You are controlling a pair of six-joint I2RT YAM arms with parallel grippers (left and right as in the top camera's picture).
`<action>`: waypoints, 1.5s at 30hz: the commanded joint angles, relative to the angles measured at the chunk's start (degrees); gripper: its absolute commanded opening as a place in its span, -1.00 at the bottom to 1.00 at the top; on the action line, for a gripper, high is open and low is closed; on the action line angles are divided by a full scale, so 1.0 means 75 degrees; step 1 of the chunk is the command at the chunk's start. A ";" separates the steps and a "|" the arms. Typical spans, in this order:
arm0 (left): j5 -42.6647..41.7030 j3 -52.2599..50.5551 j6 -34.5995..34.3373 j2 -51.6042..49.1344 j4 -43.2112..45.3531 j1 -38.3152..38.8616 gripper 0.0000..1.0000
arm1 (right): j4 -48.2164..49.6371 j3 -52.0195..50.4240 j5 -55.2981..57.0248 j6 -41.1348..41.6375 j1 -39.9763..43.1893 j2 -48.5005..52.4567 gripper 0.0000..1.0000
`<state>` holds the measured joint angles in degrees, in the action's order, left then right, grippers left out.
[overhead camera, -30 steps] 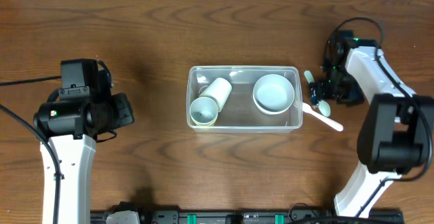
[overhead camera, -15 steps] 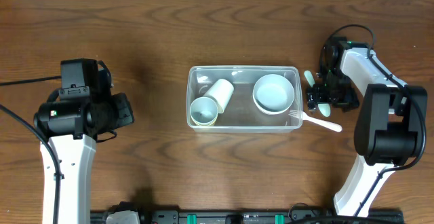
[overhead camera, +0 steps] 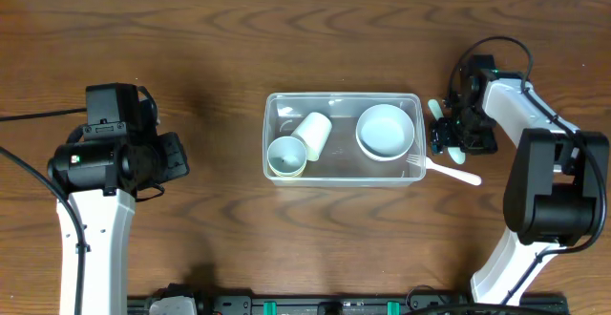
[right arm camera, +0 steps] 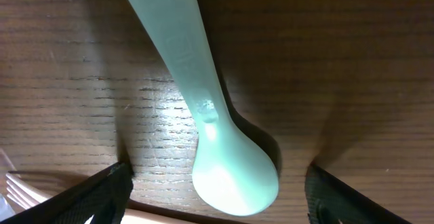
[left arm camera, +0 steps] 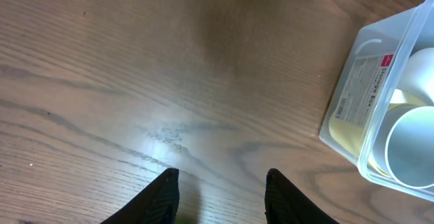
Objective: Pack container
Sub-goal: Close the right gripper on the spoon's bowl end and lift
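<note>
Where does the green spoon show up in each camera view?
Overhead: the spoon lies just right of the container, above the white fork.
Left wrist: not in it.
Right wrist: the spoon fills the centre, its bowl end low between the right gripper's fingers.
Shared landmark: the white fork, beside the spoon overhead, shows at the right wrist picture's lower left corner.

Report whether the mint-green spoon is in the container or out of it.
Out. The spoon lies on the table to the right of the container, between the open fingers of the right gripper.
</note>
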<state>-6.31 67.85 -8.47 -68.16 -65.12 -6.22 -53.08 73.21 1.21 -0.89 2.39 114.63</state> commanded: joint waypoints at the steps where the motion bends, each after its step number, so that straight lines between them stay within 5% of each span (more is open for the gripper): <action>1: -0.0076 0.0023 0.0154 -0.0041 -0.0050 -0.0032 -0.15 | 0.0443 -0.0472 0.0289 0.0105 -0.0020 0.0711 0.61; 17: -0.0076 0.0023 0.0154 -0.0041 -0.0047 -0.0032 -0.16 | 0.0417 -0.0481 0.0291 0.0108 -0.0020 0.0711 -0.07; 45: -0.0076 0.0023 0.0154 -0.0041 -0.0047 -0.0032 -0.16 | -0.0058 -0.0481 0.0291 0.0111 -0.0020 0.0711 -0.21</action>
<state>-6.28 67.85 -8.47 -68.16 -65.36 -6.22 -52.88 73.06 1.28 -0.45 2.39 114.37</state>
